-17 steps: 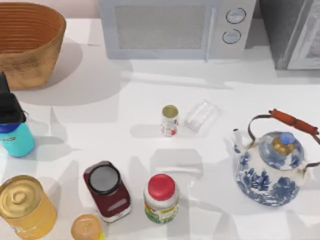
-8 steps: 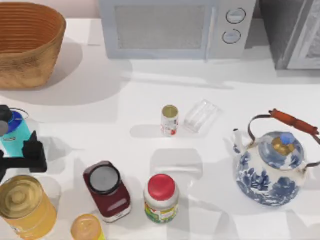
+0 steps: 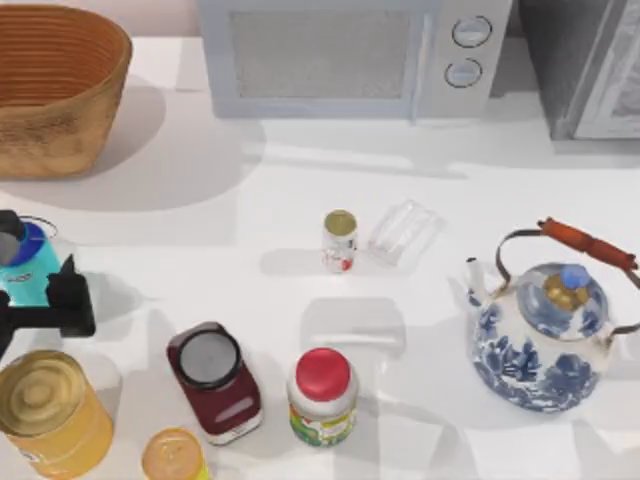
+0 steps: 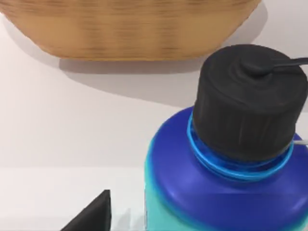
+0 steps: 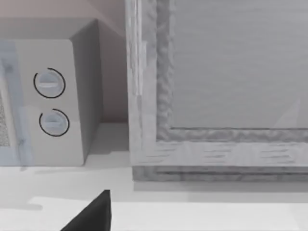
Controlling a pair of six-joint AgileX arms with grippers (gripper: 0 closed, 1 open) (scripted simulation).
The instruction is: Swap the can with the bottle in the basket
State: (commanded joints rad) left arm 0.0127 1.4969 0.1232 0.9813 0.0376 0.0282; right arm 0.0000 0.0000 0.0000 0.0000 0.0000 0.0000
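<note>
At the table's left edge stands the bottle (image 3: 22, 262) — teal, blue collar, black cap — outside the basket (image 3: 60, 90); left gripper (image 3: 45, 305) just beside it, fingers apart. It looks rigid, perhaps slippery; grasp the body. The slim can (image 3: 339, 241) — probably light — waits at centre.

White counter (image 3: 250, 200) bearing: basket (image 3: 55, 85) far left; microwave (image 3: 350, 55) far centre; can (image 3: 339, 241) and clear cup (image 3: 404, 231) centre; kettle (image 3: 540, 335) right; bottle (image 3: 25, 265), tin (image 3: 45, 410), jars near left.
</note>
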